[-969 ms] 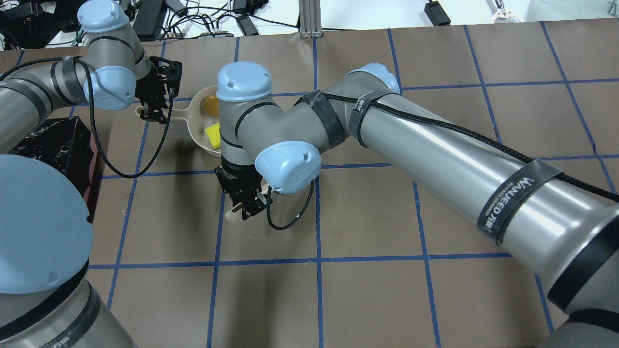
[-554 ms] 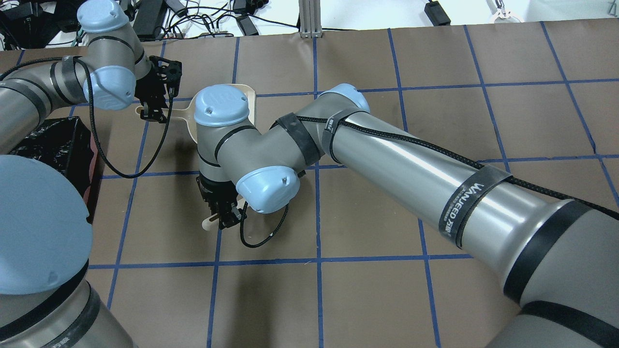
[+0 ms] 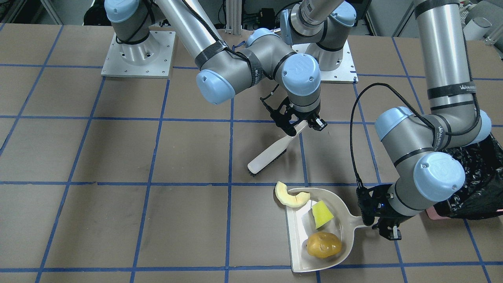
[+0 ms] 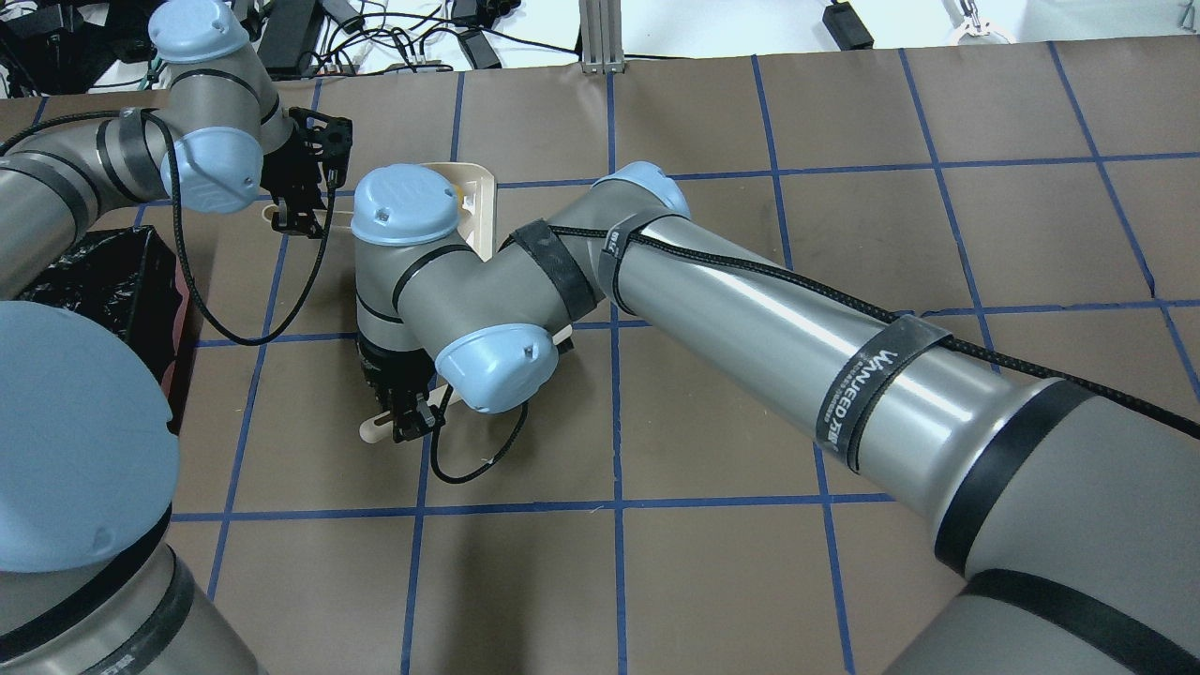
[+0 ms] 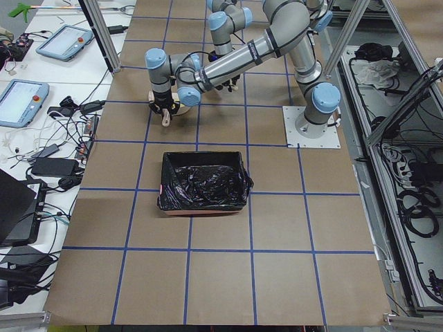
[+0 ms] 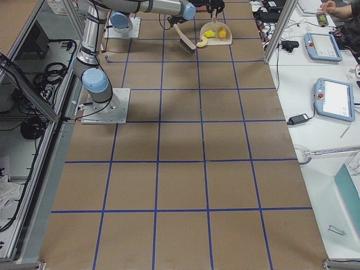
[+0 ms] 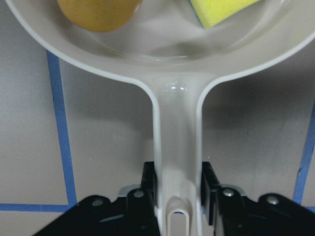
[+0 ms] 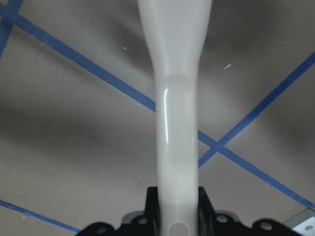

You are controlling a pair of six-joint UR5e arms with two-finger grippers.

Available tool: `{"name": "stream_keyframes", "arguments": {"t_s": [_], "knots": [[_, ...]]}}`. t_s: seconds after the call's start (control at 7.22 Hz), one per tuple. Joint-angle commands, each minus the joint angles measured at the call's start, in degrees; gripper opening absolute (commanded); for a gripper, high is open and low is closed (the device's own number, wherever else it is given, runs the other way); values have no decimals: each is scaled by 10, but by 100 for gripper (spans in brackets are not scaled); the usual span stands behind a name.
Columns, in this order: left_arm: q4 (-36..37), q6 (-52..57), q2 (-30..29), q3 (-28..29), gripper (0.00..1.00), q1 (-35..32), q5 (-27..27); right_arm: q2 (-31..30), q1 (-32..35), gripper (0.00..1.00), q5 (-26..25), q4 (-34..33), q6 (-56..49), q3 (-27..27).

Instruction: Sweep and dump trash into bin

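Note:
A beige dustpan [image 3: 300, 251] lies flat on the table. The yellow-green wedge [image 3: 322, 214] and the golden-brown lump [image 3: 323, 244] lie inside it. The pale crescent slice [image 3: 290, 195] lies across a corner of the pan's open lip. My left gripper [image 3: 383, 228] is shut on the dustpan handle [image 7: 177, 147]. My right gripper [image 3: 299, 124] is shut on the handle of a white brush [image 3: 269, 154], which slants down, its head a little short of the crescent. The black-lined bin [image 5: 204, 181] stands beside my left arm.
The table is brown paper with a blue tape grid [image 3: 230, 182]. In the overhead view my right arm's wrist [image 4: 403, 211] covers most of the dustpan [image 4: 480, 202]. The bin [image 4: 103, 277] shows at the left edge. Cables and power bricks [image 4: 469, 42] lie beyond the table's far edge.
My right arm has carried the brush leftwards in the overhead view, and its wrist now hides the pieces in the pan. My left gripper and the dustpan have not moved.

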Motion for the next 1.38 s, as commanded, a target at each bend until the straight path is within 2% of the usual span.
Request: {"name": "stream_keyframes", "arguments": {"t_s": [0.0,0.83,1.25], "knots": [[0,0,1,0,18,0,0,4,4,0,2,-2,10,-4],[0,0,0,0,18,0,0,14,5,0,3,-15,18,-5],[0,0,0,0,18,0,0,40,6,0,18,-22,15,-40]]}}
